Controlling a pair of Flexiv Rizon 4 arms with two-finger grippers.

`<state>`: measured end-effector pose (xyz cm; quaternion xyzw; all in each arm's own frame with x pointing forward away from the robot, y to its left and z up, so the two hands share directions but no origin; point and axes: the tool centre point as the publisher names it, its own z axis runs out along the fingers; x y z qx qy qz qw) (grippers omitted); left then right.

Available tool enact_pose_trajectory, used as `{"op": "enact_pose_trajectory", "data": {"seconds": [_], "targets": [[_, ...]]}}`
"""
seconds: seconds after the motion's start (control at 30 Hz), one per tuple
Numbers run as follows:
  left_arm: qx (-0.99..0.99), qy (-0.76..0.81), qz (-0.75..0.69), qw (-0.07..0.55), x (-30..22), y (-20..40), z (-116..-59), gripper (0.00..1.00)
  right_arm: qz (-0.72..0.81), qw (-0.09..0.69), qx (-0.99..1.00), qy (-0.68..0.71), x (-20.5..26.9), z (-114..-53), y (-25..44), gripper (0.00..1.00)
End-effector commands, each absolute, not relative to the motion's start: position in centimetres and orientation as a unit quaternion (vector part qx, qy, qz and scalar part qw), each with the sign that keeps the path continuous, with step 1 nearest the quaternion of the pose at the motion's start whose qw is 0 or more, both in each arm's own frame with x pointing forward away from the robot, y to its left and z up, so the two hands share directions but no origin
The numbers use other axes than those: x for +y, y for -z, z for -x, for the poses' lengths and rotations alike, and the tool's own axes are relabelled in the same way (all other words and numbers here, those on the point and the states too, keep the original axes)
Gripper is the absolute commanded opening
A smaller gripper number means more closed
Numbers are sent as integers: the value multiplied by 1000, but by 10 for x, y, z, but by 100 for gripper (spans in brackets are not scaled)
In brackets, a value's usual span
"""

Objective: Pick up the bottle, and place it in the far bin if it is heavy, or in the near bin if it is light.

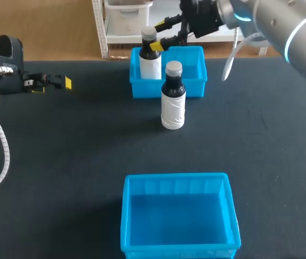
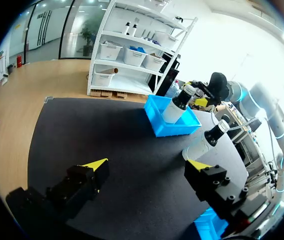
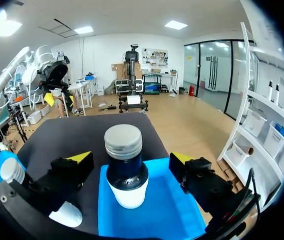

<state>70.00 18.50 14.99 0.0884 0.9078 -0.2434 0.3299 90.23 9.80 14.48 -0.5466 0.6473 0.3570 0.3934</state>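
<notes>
Two bottles in view: first bottle (image 1: 150, 60) stands in far bin (image 1: 195, 67), your right tool (image 1: 157, 35) spread open around its neck; that placement looks done. Remaining: second bottle (image 1: 172, 100) upright on counter (image 1: 61, 162) beside far bin, ungrasped; your left tool (image 2: 147, 166) open.

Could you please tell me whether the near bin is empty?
Empty: the near bin shows only its bare blue floor in the head view.

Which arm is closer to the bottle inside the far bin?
Right. The right gripper flanks that bottle; the left gripper sits far off to its left.
</notes>
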Motion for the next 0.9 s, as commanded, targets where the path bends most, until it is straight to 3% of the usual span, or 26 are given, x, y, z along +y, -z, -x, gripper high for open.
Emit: {"op": "enact_pose_trajectory", "data": {"seconds": [0.03,0.9], "targets": [[908,243,-88,330,185,-150,-700,100,572,354,619,-406,75,-901,-154,100],[908,243,-88,330,185,-150,-700,100,518,397,656,-379,-35,-818,-178,100]]}}
